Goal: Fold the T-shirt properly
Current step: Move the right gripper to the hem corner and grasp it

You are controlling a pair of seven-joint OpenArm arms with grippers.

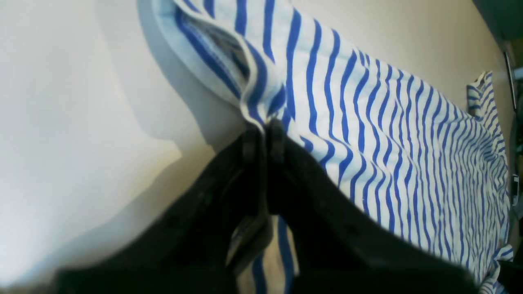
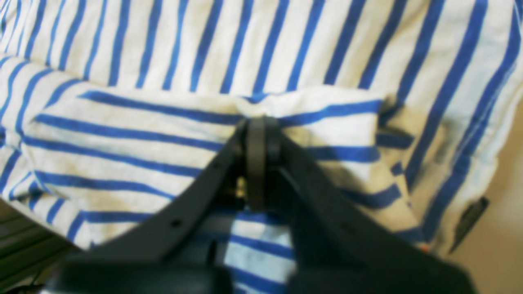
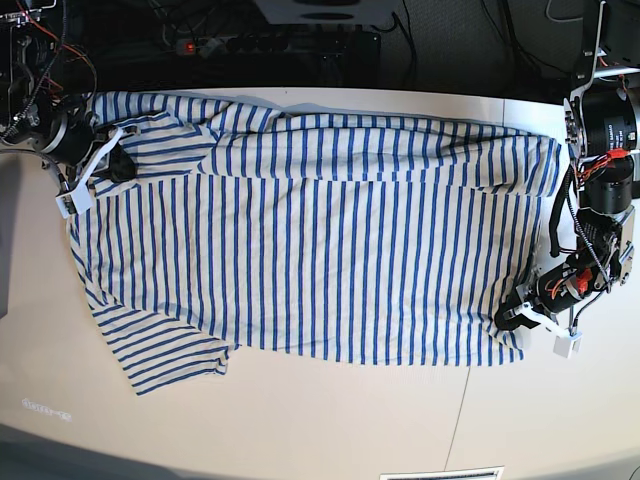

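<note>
The T-shirt (image 3: 320, 230), white with thin blue stripes, lies on the table with its far side folded over toward the middle, its sleeves at the left and its hem at the right. My left gripper (image 3: 512, 318) sits at the shirt's near right corner. In the left wrist view it (image 1: 261, 124) is shut on a raised fold of the cloth (image 1: 388, 143). My right gripper (image 3: 118, 165) is at the far left sleeve. In the right wrist view it (image 2: 257, 122) is shut on a folded layer of the shirt (image 2: 261, 49). A small dark tag (image 2: 470, 222) shows at a cloth edge.
The cream table (image 3: 300, 420) extends in front of the shirt, with a seam line (image 3: 460, 420) at the near right. Dark equipment and cables (image 3: 280, 40) line the back edge. The left arm's body (image 3: 600, 150) stands at the right edge.
</note>
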